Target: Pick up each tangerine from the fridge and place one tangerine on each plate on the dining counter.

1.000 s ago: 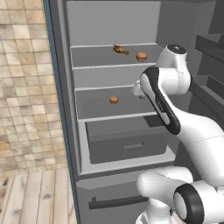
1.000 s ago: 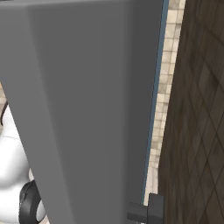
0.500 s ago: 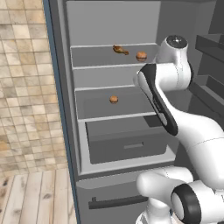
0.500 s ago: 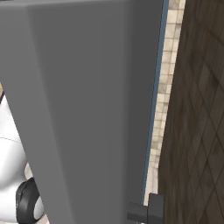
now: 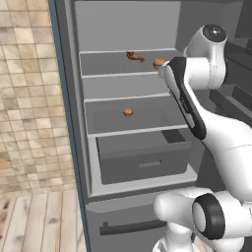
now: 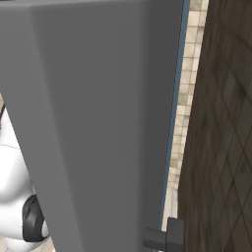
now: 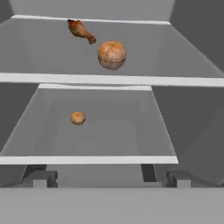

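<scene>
Standing open, the fridge (image 5: 74,123) shows its grey inside beside a tiled wall (image 5: 27,98) on the left. On its upper shelf (image 5: 123,66) lies a brown drumstick (image 5: 134,56), and to the right of it, near the shelf's front edge, sits one tangerine (image 5: 158,62). A second tangerine (image 5: 128,111) rests alone on the lower shelf (image 5: 133,120), above the grey drawer (image 5: 142,160). Further right the white arm (image 5: 197,98) reaches in at upper-shelf height. In the hand view the pincer (image 7: 109,180) is spread wide and holds nothing, well short of the upper tangerine.
</scene>
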Robot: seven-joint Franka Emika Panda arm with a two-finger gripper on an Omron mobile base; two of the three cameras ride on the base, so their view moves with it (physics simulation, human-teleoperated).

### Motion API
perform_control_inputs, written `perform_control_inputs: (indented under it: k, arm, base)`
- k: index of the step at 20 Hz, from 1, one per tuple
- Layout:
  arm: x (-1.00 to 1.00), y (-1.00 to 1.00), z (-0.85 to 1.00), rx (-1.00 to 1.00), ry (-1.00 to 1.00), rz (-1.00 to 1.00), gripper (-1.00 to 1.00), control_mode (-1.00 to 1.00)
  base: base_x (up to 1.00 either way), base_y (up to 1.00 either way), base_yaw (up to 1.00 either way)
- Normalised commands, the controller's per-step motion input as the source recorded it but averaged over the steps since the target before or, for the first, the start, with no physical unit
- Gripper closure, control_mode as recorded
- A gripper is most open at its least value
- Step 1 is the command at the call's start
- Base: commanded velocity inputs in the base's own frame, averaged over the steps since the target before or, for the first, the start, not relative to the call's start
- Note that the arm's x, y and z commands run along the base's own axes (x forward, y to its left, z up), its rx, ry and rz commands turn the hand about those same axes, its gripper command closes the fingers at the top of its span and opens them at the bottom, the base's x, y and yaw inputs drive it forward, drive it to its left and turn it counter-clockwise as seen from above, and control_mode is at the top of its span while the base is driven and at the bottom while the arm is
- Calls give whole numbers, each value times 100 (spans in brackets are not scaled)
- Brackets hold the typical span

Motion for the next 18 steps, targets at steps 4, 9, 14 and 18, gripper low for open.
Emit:
perform_control_inputs:
  k: [4,9,14,18]
  arm:
    - [51,0,6,0,-23,0,-100,-100]
    - [62,0,1,0,-6,0,-100,-100]
    - [57,4,36,0,6,0,-100,-100]
    - [45,0,39,0,14,0,-100,-100]
  base:
    - [0,0,0]
    - [0,0,0]
    - [0,0,0]
    - [0,0,0]
